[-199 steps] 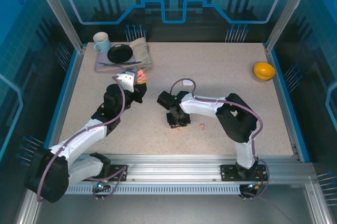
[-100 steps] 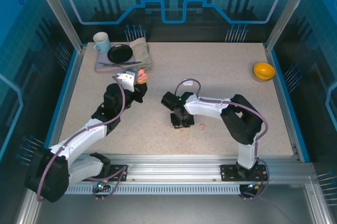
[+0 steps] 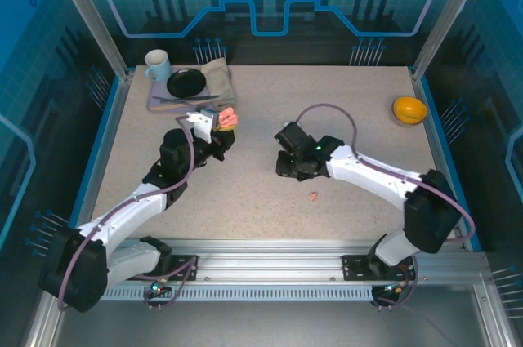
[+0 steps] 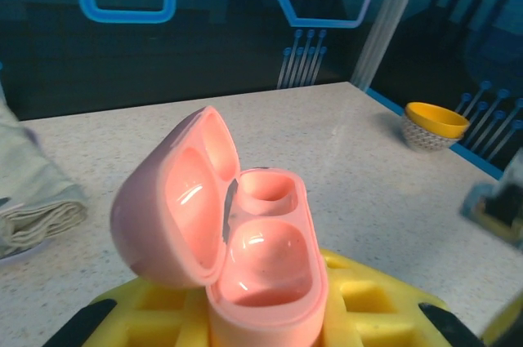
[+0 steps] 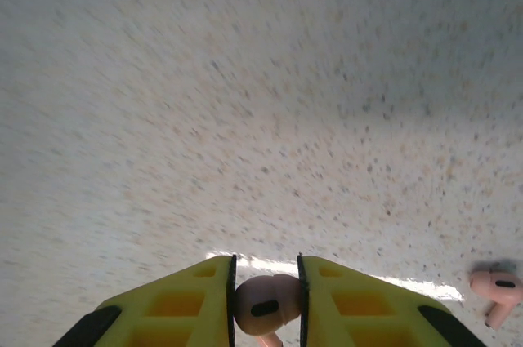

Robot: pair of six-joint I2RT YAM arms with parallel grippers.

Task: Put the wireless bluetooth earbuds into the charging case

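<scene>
Pink earbud [image 5: 263, 308]: light, slick and tiny. I judge its rounded bulb the only sound purchase. My right gripper [image 5: 265, 296] pinches it there, over the table [image 5: 245, 77]. My left gripper [image 4: 263, 326] clamps the case [image 4: 245, 241], whose lid stands open.

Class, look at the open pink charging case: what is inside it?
The pink case shows two earbud wells, both apparently empty. Its base is hidden between the yellow fingers.

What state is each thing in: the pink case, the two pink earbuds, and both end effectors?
charging case: lid open.
held earbud: clamped, not yet inserted.
loose earbud: lying on the table.
left end effector: shut on charging case.
right end effector: shut on held earbud.
</scene>
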